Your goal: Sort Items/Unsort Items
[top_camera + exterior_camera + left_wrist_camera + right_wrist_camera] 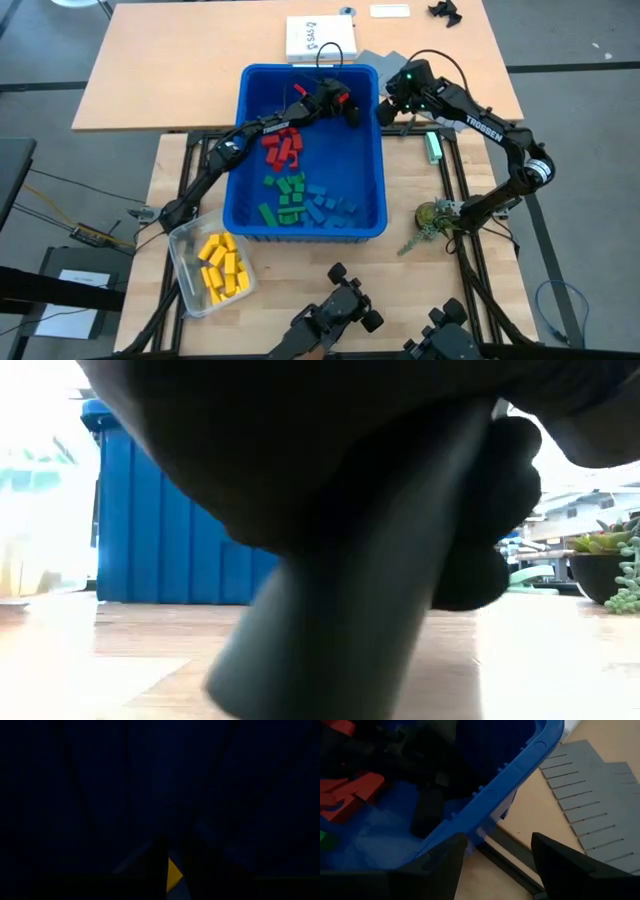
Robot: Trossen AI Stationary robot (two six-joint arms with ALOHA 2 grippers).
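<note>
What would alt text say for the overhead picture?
From above, the left gripper reaches into the far end of a blue bin holding red blocks, green blocks and blue blocks. The right gripper hovers by the bin's far right corner; yellow blocks fill a clear tub nearby.

Blue bin (312, 228) holds red (282, 146), green (288, 197), blue blocks (328, 205).

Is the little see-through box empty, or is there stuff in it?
Not empty. The clear box beside the blue bin holds a pile of yellow blocks, seen from above.
</note>
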